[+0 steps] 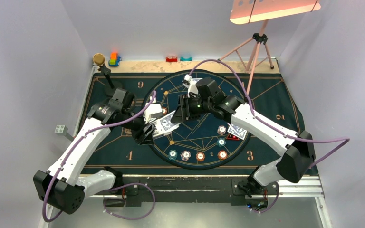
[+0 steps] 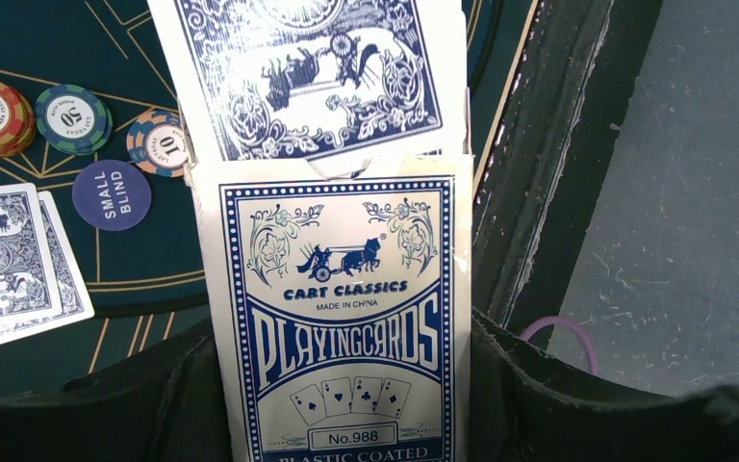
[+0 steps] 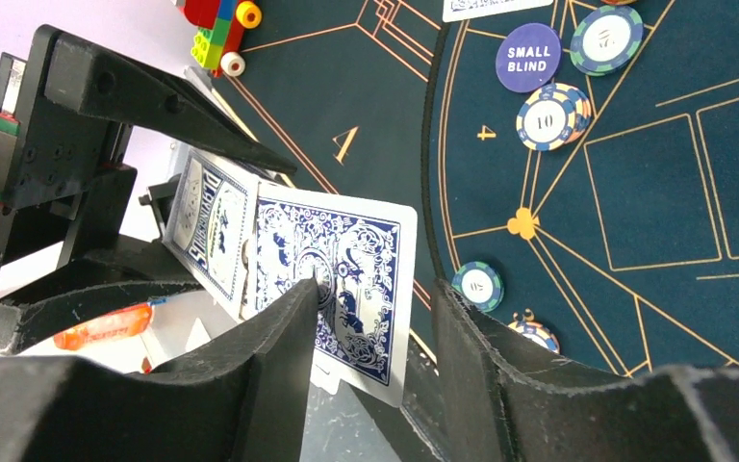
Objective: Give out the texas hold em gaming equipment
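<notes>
- Card box (image 2: 337, 327): printed paperboard, faint sheen, frayed edges.
- Playing card (image 3: 366, 279): smooth, glossy coated stock.
- Poker chips (image 2: 74, 118): hard, glossy plastic.
- Table mat (image 1: 285, 95): matt dark cloth.
- Right gripper (image 3: 375, 289), fingers (image 3: 269, 385): matt black plastic, rough-edged.

At the centre of the frame, a playing card (image 3: 346, 241) protrudes from the card box (image 3: 207, 231), between the parted right gripper (image 3: 375, 289) fingers.

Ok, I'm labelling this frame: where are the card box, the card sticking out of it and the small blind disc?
card box (image 2: 344, 289): left wrist view, printed front, on the brand name.
card (image 2: 308, 67): left wrist view, patterned back, above the box.
small blind disc (image 2: 112, 195): left wrist view, middle of its lettering.
</notes>
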